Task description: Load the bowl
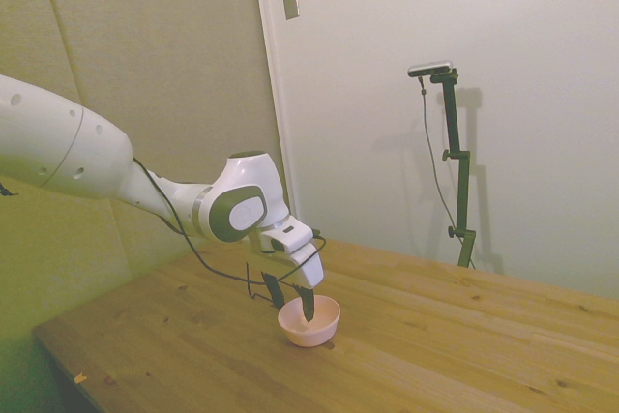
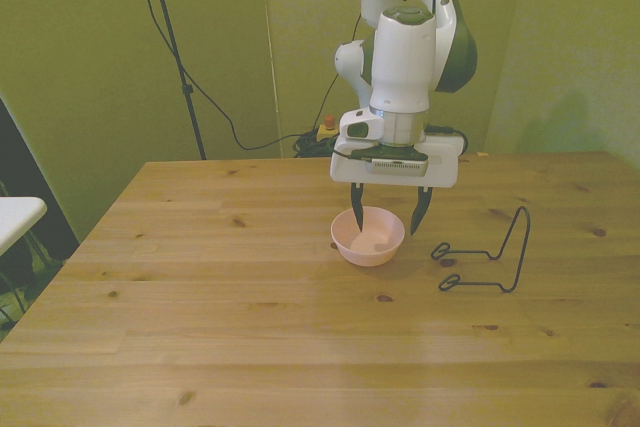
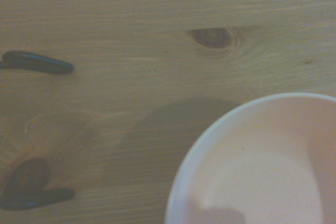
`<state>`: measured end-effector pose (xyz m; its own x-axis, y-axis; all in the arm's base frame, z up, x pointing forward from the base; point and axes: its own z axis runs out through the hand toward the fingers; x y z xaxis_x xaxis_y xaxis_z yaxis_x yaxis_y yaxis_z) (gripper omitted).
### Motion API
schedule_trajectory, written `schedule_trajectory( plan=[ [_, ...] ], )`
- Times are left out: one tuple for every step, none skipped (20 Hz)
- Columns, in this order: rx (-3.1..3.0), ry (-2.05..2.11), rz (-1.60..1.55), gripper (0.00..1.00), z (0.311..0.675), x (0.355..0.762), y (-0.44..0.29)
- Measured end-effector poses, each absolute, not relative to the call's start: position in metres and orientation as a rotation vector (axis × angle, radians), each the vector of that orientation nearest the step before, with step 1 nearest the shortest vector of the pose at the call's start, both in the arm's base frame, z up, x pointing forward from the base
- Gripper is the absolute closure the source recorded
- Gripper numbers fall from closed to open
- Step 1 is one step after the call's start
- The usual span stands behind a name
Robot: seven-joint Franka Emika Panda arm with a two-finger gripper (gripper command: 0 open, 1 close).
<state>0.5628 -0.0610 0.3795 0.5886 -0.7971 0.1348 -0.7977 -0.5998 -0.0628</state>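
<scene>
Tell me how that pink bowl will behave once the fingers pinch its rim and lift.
The bowl looks thin-walled and empty, so probably light. Its smooth, glossy surface may slip in the gripper, whose open fingers straddle one wall. Held by one side, it would likely hang tilted. The rounded base may slide on the table if nudged.

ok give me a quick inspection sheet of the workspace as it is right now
surface: wooden table, knots in the planks, nothing spilled
job's things: pink bowl upright near the table's middle, looks empty; black wire rack toward the front view's right, apart from the bowl
clutter: nothing seen
grippers: gripper open, low at the bowl; one finger inside the rim on the front view's left, the other outside on the right
cables: black cable looped along the wrist; another cable hanging behind the table
surroundings: plain walls, a wall plate in the side view
</scene>
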Motion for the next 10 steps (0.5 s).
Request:
schedule_trajectory(
  plan=[
    [2.794,-1.399,0.228,1.00,0.376,0.564,-0.060],
    [2.791,-1.399,0.220,1.00,0.372,0.565,-0.059],
    [2.788,-1.399,0.214,1.00,0.369,0.566,-0.058],
    [2.786,-1.401,0.208,1.00,0.366,0.566,-0.058],
    [2.784,-1.402,0.205,1.00,0.365,0.566,-0.058],
    [2.782,-1.405,0.203,1.00,0.364,0.567,-0.060],
    [2.780,-1.408,0.201,1.00,0.363,0.567,-0.061],
    [2.778,-1.410,0.199,1.00,0.362,0.567,-0.062],
    [2.777,-1.410,0.197,1.00,0.361,0.567,-0.062],
    [2.777,-1.410,0.194,1.00,0.360,0.567,-0.062]
  ],
)
